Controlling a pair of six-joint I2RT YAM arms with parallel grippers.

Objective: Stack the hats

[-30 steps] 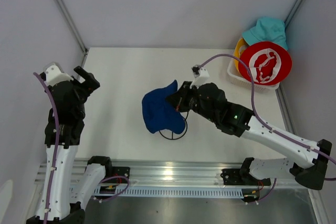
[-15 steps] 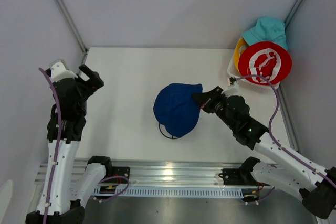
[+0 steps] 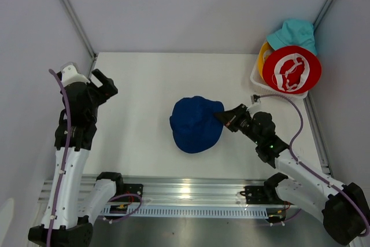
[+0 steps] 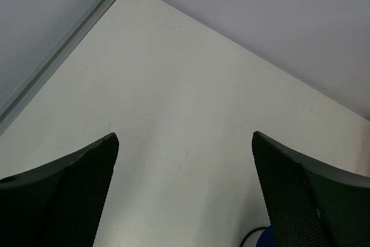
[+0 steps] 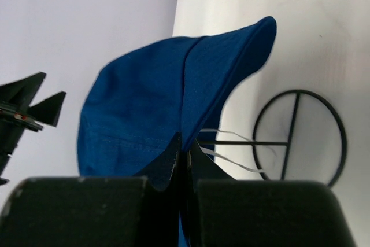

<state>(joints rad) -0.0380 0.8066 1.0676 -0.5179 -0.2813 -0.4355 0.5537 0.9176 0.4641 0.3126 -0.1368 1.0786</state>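
The right tool (image 3: 224, 117) is pinched shut on the brim of the navy hat (image 3: 195, 124), which sits crown up near the middle of the bench (image 3: 144, 79). The right wrist view shows a black wire ring (image 5: 290, 142) lying on the bench below the raised brim. The left tool (image 4: 185, 140) hangs wide open over the bench's left side, holding nothing. The red hat (image 3: 292, 69), teal hat (image 3: 295, 32) and yellow hat (image 3: 263, 56) are piled at the white basket (image 3: 258, 83) in the far right corner.
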